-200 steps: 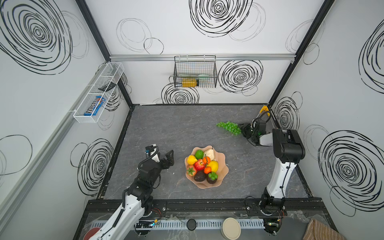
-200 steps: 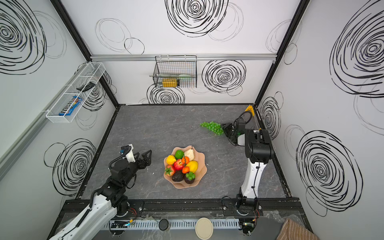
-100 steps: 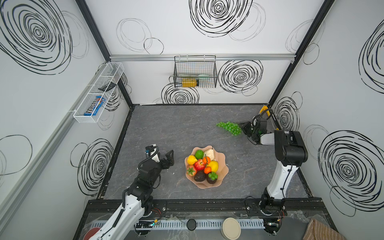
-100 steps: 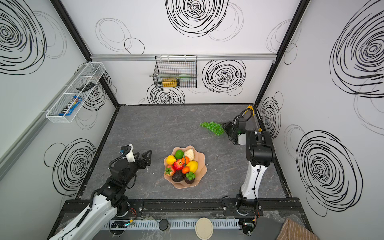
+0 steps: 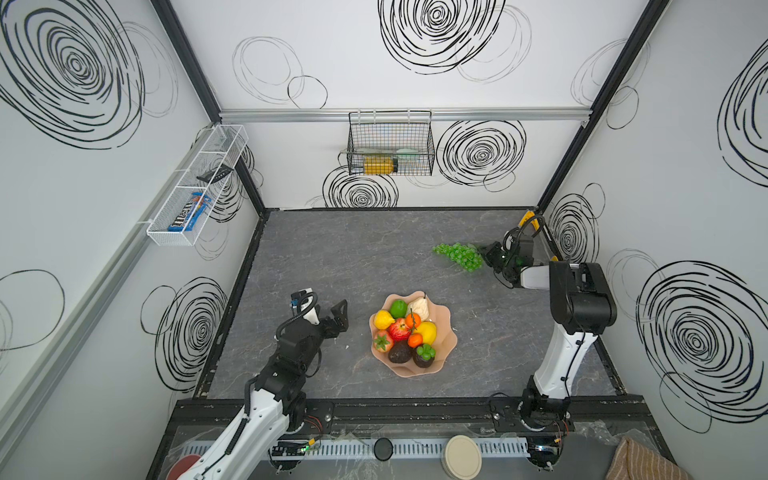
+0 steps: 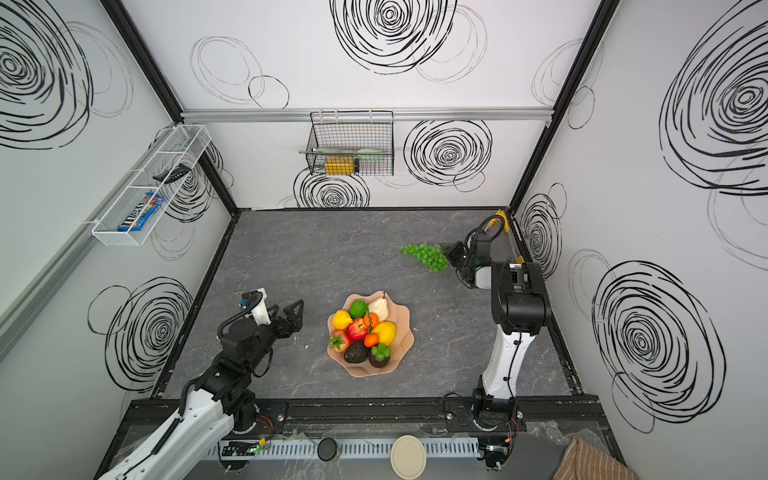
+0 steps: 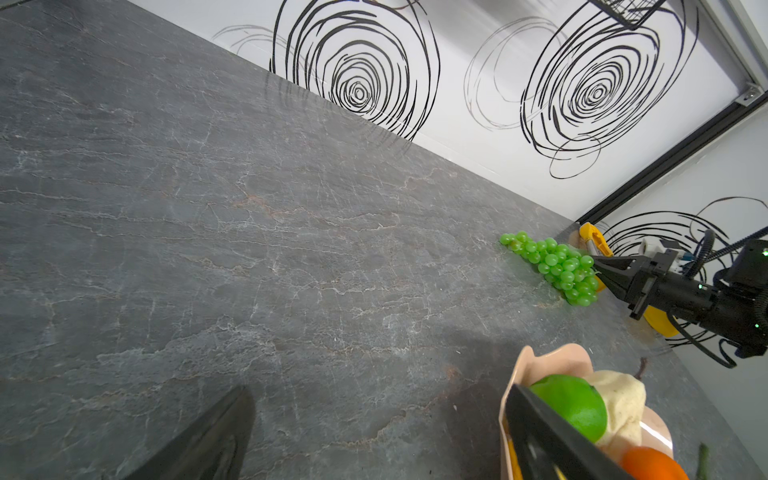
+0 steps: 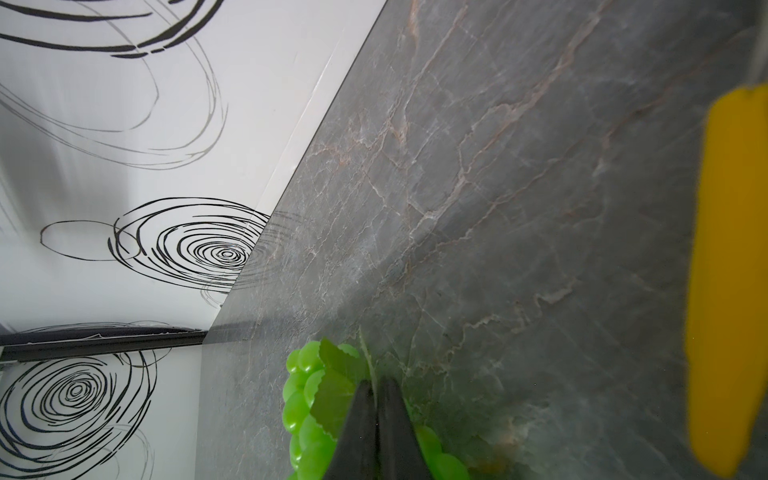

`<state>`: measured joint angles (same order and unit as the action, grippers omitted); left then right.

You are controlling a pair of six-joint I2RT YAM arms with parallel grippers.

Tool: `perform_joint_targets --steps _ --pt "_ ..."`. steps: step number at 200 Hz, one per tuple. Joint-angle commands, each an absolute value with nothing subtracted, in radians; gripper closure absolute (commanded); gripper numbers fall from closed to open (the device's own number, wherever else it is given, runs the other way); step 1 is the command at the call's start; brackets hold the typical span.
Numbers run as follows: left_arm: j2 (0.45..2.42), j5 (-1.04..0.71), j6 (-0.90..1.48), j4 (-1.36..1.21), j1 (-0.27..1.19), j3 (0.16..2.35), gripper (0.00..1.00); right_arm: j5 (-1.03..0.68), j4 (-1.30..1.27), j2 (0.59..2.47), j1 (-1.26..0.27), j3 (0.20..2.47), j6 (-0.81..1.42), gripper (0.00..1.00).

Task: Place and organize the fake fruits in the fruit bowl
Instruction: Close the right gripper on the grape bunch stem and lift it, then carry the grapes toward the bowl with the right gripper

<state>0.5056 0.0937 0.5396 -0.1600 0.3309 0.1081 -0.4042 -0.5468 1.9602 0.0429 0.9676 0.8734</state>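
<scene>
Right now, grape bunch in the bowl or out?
Out. The grape bunch lies on the table, apart from the fruit bowl; right pincer is shut on its stem.

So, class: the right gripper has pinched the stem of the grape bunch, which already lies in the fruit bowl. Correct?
Not quite. The right gripper is shut on the stem, but the grape bunch lies on the table, apart from the fruit bowl, as both top views show.

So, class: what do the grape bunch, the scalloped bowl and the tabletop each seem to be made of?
Grape bunch: likely translucent, glossy plastic; the beads glow and shine uniformly.
Scalloped bowl: probably matte moulded plastic or ceramic; peach, even and dull.
Tabletop: grey stone look with pale veins, possibly a printed laminate.
</scene>
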Motion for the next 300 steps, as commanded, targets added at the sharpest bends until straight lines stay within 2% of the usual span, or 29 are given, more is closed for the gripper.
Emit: perform_joint_targets --steps 1,51,96,162,195,251,300 --pt "0.502 0.090 0.539 -0.218 0.325 0.103 0.01 -0.402 -0.539 1.896 0.035 0.965 0.864 0.95" --pt "0.502 0.090 0.539 -0.218 0.325 0.103 0.01 -0.405 -0.513 1.789 0.032 0.933 0.853 1.00" --pt "0.503 0.091 0.538 -0.219 0.325 0.104 0.01 -0.410 -0.420 1.663 0.013 0.931 0.803 1.00" --pt "0.507 0.090 0.539 -0.221 0.323 0.103 0.01 -0.423 -0.190 1.376 -0.049 0.905 0.693 1.00" --pt "0.509 0.090 0.539 -0.224 0.323 0.101 0.01 -0.504 -0.080 1.244 -0.059 0.886 0.655 1.00" --pt "0.515 0.090 0.539 -0.229 0.321 0.100 0.01 -0.554 0.069 1.032 -0.163 0.862 0.573 1.00" --pt "0.520 0.089 0.537 -0.236 0.318 0.097 0.01 -0.555 0.117 0.935 -0.264 0.836 0.592 1.00"
